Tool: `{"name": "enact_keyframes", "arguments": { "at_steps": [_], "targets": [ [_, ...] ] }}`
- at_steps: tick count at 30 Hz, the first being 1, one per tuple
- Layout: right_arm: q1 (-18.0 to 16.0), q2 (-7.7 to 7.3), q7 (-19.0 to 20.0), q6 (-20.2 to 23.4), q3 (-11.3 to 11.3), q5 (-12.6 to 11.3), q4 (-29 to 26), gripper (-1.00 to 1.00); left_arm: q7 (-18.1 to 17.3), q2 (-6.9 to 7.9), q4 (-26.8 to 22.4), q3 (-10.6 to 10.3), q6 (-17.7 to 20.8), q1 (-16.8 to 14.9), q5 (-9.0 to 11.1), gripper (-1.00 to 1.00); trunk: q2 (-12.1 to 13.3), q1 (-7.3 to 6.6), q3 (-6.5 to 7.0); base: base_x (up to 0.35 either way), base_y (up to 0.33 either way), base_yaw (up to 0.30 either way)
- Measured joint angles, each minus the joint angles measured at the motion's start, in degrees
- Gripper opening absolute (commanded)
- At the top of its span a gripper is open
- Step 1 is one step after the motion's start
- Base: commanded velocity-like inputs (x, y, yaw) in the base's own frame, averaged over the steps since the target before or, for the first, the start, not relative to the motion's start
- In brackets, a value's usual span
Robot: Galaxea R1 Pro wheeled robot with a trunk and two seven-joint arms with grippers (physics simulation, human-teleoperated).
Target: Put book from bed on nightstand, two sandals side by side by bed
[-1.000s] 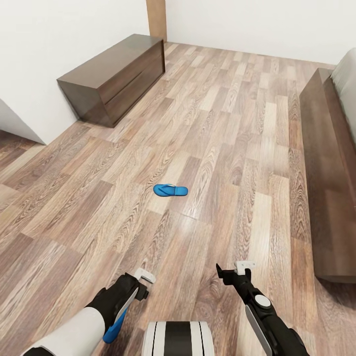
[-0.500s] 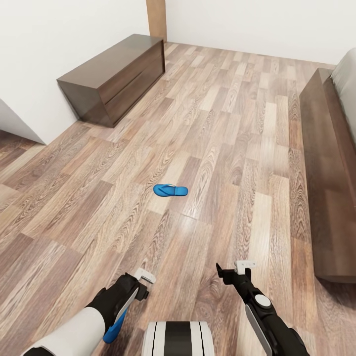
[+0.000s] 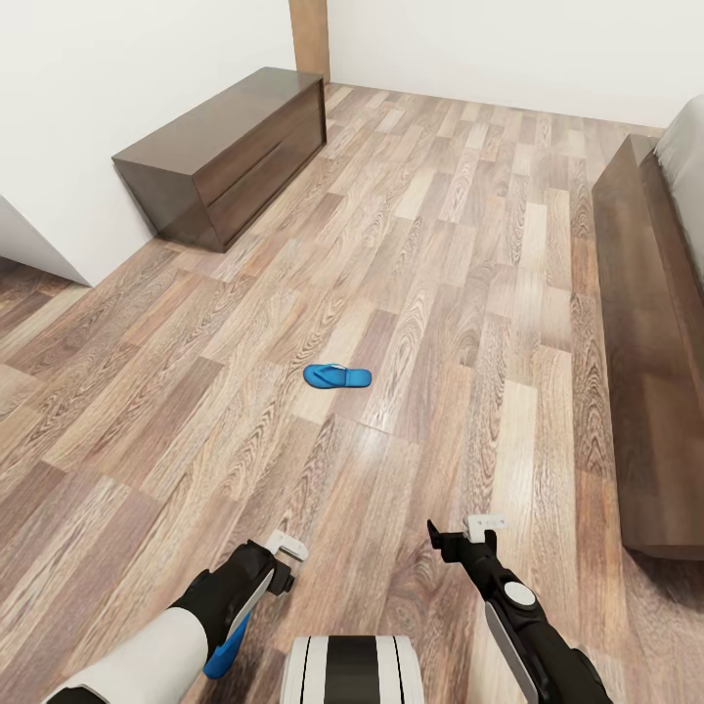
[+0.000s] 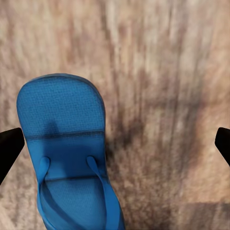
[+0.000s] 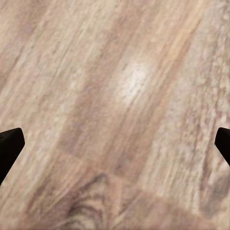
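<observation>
Sandal (image 3: pixel 336 375) lies flat on the wood floor (image 3: pixel 440 293), mid-room, well apart from the bed (image 3: pixel 653 323) at right. Second sandal (image 4: pixel 67 158) sits under the left gripper (image 3: pixel 282 557) — fingers spread, not pinching it. Right gripper (image 3: pixel 467 536) spread wide over bare floor. Dark cabinet (image 3: pixel 223 154) against the left wall.

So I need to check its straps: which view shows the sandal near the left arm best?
The left wrist view: the sandal shows sole and straps close up. The head view gives a blue sliver under the left arm.
</observation>
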Motion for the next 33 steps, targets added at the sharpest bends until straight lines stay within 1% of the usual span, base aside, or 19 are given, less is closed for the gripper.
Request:
{"name": "enact_keyframes", "arguments": {
  "at_steps": [4,12,33],
  "targets": [
    [0.0,0.0,0.01,-0.07,-0.03,0.0,-0.02,1.0,0.0,0.0,0.08,0.0,0.0,0.0,0.0,1.0,0.0,0.0,0.0,-0.009,0.0,0.0],
    [0.0,0.0,0.01,-0.07,-0.03,0.0,-0.01,1.0,0.0,-0.01,0.24,-0.01,-0.06,0.0,0.0,1.0,0.0,0.01,0.0,-0.169,0.0,0.0],
    [0.0,0.0,0.01,-0.07,-0.03,0.0,-0.01,1.0,0.0,0.0,0.26,-0.02,-0.29,0.0,0.0,1.0,0.0,0.0,0.0,-0.028,0.0,0.0]
  ]
}}
